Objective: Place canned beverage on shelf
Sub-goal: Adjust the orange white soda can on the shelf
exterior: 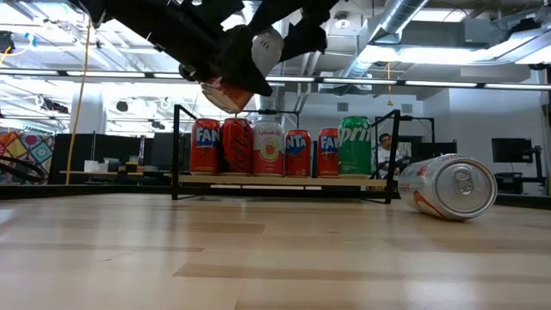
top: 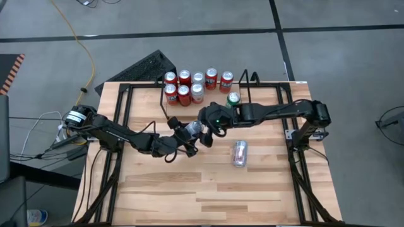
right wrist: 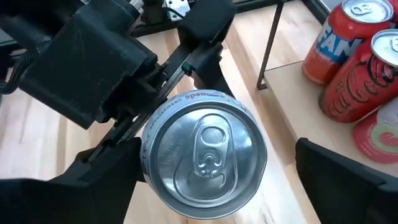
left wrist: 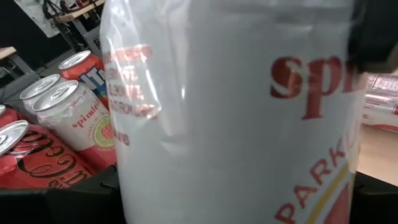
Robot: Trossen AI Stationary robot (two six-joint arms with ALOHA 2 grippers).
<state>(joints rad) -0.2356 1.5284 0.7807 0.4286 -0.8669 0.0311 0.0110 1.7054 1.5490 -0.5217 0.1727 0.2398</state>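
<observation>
Wooden bench (top: 189,183), mid-air near centre: left claw (top: 189,133) grasps white can (right wrist: 204,162); right claw (top: 211,129) spread wide at its top, unclamped.

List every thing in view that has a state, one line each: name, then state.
Left claw: shut on the white can, held off the table.
Right claw: open, fingers either side of the white can's top.
White can: gripped, raised, unopened.
Lying can: on its side on the table, unopened.
Shelf: holds upright cans.
Green can: upright on the shelf.
</observation>
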